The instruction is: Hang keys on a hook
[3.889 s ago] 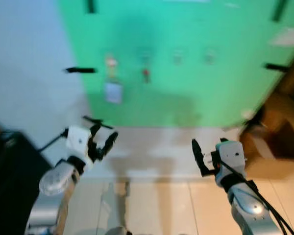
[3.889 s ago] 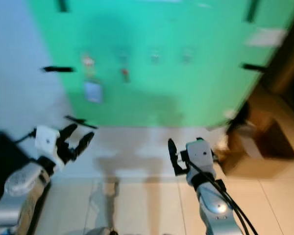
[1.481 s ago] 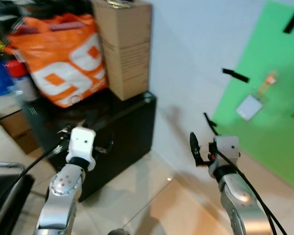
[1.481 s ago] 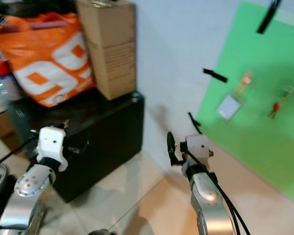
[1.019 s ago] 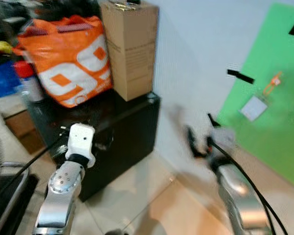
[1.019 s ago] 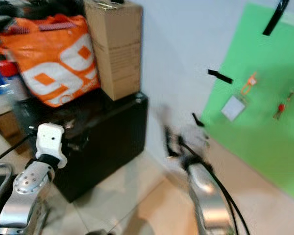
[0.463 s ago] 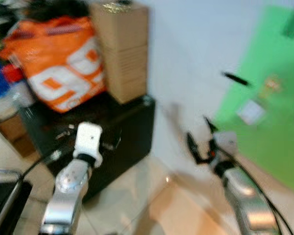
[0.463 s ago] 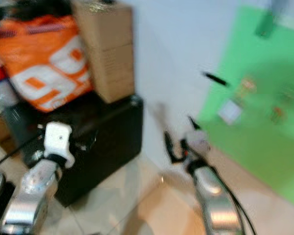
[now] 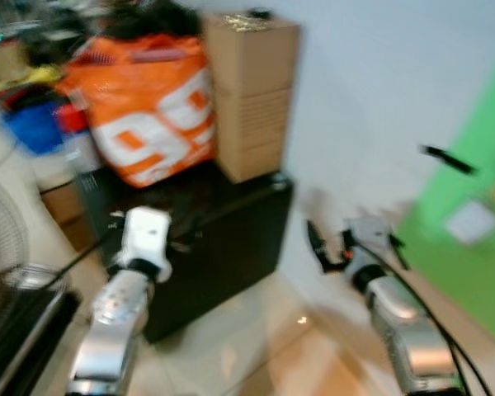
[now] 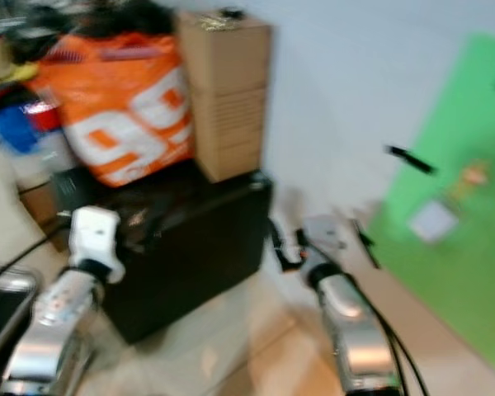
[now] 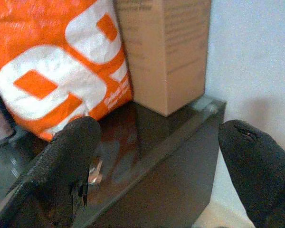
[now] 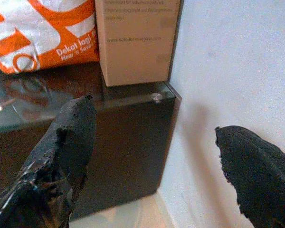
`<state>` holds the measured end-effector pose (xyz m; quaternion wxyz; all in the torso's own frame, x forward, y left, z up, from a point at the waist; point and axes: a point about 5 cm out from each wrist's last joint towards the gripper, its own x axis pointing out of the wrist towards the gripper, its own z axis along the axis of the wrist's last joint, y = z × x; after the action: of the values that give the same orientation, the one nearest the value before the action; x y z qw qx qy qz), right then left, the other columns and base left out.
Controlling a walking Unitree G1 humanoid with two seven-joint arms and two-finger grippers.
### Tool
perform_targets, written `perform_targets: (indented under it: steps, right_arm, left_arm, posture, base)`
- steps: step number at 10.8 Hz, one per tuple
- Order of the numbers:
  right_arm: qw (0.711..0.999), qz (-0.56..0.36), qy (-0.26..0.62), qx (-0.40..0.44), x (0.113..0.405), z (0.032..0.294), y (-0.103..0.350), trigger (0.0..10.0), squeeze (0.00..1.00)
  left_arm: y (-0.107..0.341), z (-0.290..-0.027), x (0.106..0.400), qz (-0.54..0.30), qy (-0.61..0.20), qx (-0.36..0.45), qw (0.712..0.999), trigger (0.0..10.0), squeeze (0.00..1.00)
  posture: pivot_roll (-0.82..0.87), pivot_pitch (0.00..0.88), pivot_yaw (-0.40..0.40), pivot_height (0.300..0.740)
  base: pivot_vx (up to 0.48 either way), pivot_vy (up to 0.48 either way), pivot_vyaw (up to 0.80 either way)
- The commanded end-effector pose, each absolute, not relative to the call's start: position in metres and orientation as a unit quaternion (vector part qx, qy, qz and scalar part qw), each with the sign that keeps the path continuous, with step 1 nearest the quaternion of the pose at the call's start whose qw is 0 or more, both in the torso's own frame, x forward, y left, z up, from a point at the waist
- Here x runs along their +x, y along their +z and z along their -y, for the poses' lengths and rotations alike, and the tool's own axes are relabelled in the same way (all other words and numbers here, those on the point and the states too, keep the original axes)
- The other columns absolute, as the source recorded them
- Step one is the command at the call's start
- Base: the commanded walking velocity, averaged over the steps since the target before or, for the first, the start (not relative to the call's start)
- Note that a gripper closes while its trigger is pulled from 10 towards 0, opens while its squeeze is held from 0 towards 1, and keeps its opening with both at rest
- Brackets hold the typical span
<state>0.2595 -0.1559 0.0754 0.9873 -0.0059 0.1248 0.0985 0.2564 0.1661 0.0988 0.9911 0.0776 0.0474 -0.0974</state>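
A glossy black cabinet sits left of centre in the blurred head views, carrying an orange-and-white plastic bag and a tall brown cardboard box against the pale wall. The left gripper hangs before the cabinet, jaws wide apart and empty; the right gripper likewise, jaws apart. A small metal piece, perhaps keys, lies on the cabinet top. A green panel fills the right edge.

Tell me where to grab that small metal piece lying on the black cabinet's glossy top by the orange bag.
Probably from above with the open left tool. The metal piece lies flat on the cabinet top, so pinch across its exposed end; a finger hides the rest, so its shape is unclear. The orange bag crowds a sideways approach.
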Motion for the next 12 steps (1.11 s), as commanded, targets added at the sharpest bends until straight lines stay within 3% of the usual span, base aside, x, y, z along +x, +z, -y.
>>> perform_targets:
  steps: [1, 9, 12]
  right_arm:
    - [0.989, -0.111, 0.103, 0.004, 0.264, 0.152, 0.083, 10.0, 0.00]
    - [0.990, -0.118, 0.078, 0.023, 0.263, 0.155, 0.078, 10.0, 0.00]
    - [0.985, -0.116, 0.128, 0.007, 0.261, 0.147, 0.079, 10.0, 0.00]
  left_arm:
    - [0.105, -0.173, 0.259, -0.039, -0.086, 0.088, 0.992, 10.0, 1.00]
    - [0.106, -0.173, 0.261, -0.041, -0.098, 0.095, 0.990, 10.0, 1.00]
    - [0.105, -0.171, 0.260, -0.042, -0.102, 0.096, 0.989, 10.0, 1.00]
  posture:
    - [0.01, 0.000, -0.040, 0.740]
    - [-0.01, 0.000, -0.016, 0.740]
    - [0.00, 0.000, -0.018, 0.740]
  base:
    - [0.405, 0.000, 0.00]
    - [0.410, 0.000, 0.00]
    - [0.407, 0.000, 0.68]
